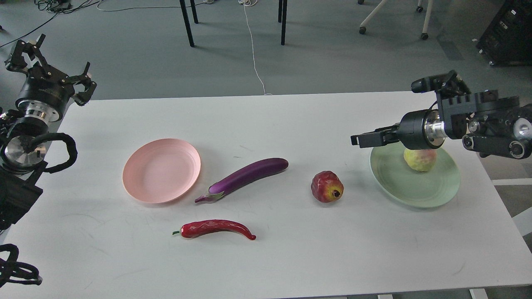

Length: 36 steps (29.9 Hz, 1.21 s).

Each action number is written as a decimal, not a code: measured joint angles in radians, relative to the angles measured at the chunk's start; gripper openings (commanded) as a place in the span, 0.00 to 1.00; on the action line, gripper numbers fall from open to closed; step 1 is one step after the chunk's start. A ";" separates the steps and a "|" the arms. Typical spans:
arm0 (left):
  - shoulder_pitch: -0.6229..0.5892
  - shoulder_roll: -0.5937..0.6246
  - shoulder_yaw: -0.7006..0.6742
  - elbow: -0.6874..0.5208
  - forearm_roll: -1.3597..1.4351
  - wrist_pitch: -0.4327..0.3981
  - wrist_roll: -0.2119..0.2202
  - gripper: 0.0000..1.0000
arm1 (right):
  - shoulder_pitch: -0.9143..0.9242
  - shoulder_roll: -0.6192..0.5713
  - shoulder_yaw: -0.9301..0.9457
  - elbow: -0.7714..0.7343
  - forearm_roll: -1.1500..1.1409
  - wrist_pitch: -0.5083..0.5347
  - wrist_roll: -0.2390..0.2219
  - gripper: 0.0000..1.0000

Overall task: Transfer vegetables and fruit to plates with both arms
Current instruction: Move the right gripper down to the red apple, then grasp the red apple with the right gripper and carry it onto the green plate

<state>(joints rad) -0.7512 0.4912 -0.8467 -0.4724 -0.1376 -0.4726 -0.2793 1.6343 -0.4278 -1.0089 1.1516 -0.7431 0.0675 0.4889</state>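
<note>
Eggplant: the long glossy purple eggplant (245, 177) lies slanted at frame centre, its stem cap pointing lower left, just beside the pink plate's rim.
Chili: the curved shiny red chili pepper (214, 229) lies below the eggplant, toward the near table edge, with bare tabletop all round it.
Pomegranate: the dark red round pomegranate with a yellow patch (327, 187) sits right of centre, between eggplant and green plate, touching neither.
Pale fruit: the yellow-green, pink-blushed round fruit (419, 159) rests inside the green plate, toward its far side.
Pink plate: the round pale pink plastic plate (161, 170), left of centre, holds nothing.
Green plate: the round pale mint plastic plate (415, 187) sits near the right table edge.
Right gripper: the black right gripper (359, 140) hangs above the green plate's left rim, pointing left, holding nothing; its finger gap cannot be told.
Left gripper: the black left gripper (58, 68), upper left beyond the table corner, has fingers spread wide, empty.
Table: the white rectangular table (291, 257) has broad open room along its near and far edges.
</note>
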 measured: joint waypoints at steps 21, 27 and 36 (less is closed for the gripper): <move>0.002 0.038 0.000 0.000 -0.002 0.000 -0.011 0.98 | 0.038 0.321 -0.174 -0.040 0.007 -0.001 -0.004 0.98; 0.003 0.039 -0.001 0.000 -0.003 0.000 -0.011 0.98 | -0.003 0.353 -0.191 -0.071 0.008 -0.005 -0.002 0.81; 0.003 0.063 -0.003 0.000 -0.004 0.000 -0.009 0.98 | -0.002 0.400 -0.231 -0.093 0.017 -0.007 0.000 0.50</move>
<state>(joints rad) -0.7487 0.5545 -0.8499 -0.4725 -0.1412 -0.4729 -0.2885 1.6327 -0.0274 -1.2400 1.0590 -0.7259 0.0608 0.4890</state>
